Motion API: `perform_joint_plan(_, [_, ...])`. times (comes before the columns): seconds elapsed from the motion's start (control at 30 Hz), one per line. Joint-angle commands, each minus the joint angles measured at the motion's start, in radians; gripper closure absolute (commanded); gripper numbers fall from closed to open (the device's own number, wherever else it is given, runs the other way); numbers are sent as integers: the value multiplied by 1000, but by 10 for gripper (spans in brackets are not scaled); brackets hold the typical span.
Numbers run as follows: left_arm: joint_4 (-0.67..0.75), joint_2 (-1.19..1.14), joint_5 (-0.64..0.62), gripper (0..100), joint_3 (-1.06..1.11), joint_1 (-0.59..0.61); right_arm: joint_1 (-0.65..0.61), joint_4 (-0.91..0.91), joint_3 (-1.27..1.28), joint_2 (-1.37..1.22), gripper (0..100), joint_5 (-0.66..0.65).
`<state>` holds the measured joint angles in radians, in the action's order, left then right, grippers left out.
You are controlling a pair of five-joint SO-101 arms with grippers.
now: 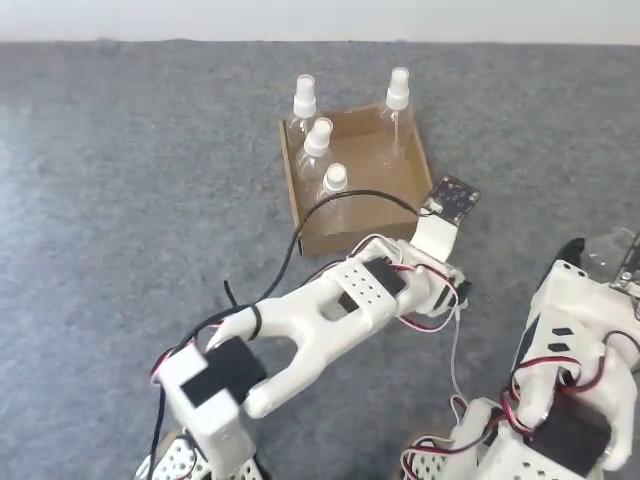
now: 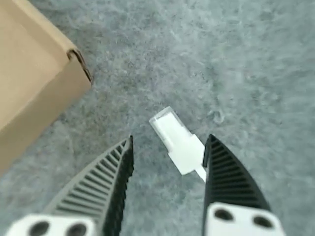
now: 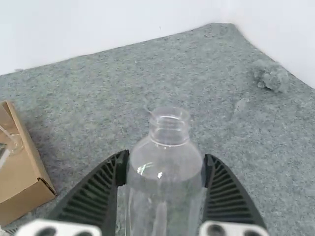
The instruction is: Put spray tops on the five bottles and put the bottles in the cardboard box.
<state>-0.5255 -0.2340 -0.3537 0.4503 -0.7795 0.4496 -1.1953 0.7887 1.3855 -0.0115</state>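
Note:
A white spray top (image 2: 177,140) lies on its side on the grey carpet, just past the cardboard box's (image 2: 34,73) corner. My left gripper (image 2: 170,139) hangs over it, open, one finger on each side and not touching it. The right gripper (image 3: 166,160) is shut on a clear bottle (image 3: 168,123) that stands upright with a bare neck and no top. In the high view the cardboard box (image 1: 350,238) holds several bottles with white spray tops, such as one at the back right (image 1: 398,88). The left arm (image 1: 340,300) stretches to the box's right front corner.
The right arm (image 1: 570,330) stands at the lower right, away from the box. Grey carpet lies open to the left of the box and between the arms. A white wall rises past the carpet's far edge. The box's corner (image 3: 17,172) sits off to one side of the held bottle.

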Motion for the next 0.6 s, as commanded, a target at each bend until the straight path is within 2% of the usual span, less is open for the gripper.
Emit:
perform_joint_plan(0.0, [-23, -12, -11, 783, -87, -6, 5, 13, -11, 2, 887, 11])
perform_joint_plan(0.57, [-451, -235, -8, 786, -452, -28, 5, 13, -11, 2, 887, 5])
